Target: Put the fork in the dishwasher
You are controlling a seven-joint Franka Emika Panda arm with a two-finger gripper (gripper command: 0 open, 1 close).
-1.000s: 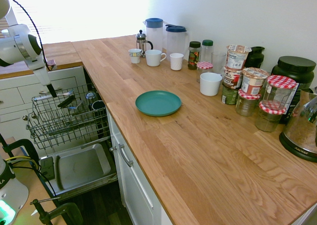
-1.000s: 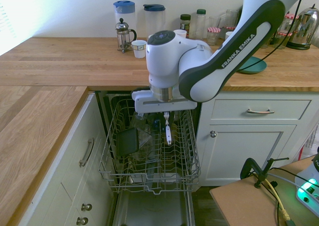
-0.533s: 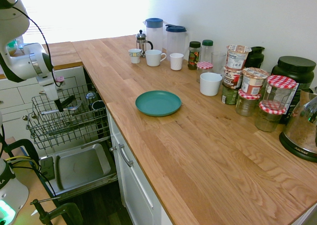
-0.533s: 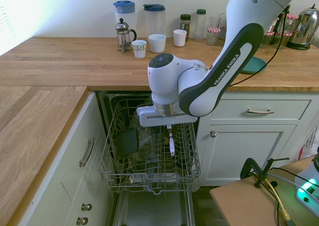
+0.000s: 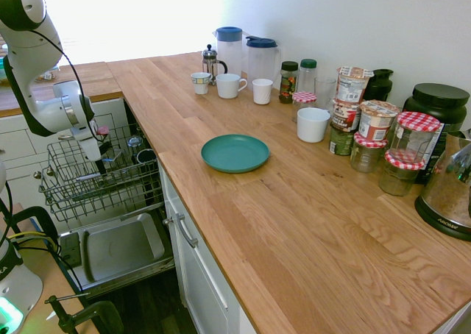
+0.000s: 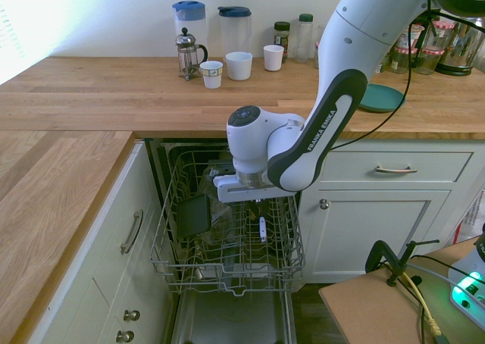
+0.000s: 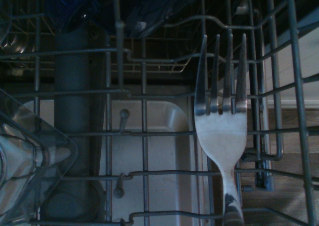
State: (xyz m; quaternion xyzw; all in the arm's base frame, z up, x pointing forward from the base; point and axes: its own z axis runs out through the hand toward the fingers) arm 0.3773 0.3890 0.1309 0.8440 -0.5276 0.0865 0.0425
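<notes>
Jaws (image 6: 258,202) low over wire rack (image 6: 227,245) of dishwasher (image 6: 227,314), closed narrow on fork (image 6: 262,229). Fork is held roughly level over rack wires; wrist view shows tines (image 7: 222,81) over grid, door liner visible below. Whether fork touches wire: cannot tell. Rack pulled out over dropped door (image 5: 118,249). Dark item (image 6: 193,215) sits in rack left of fork, apart from it. Rack rim near on right side; teal plate (image 5: 235,153) on tabletop (image 5: 294,224), well apart.
</notes>
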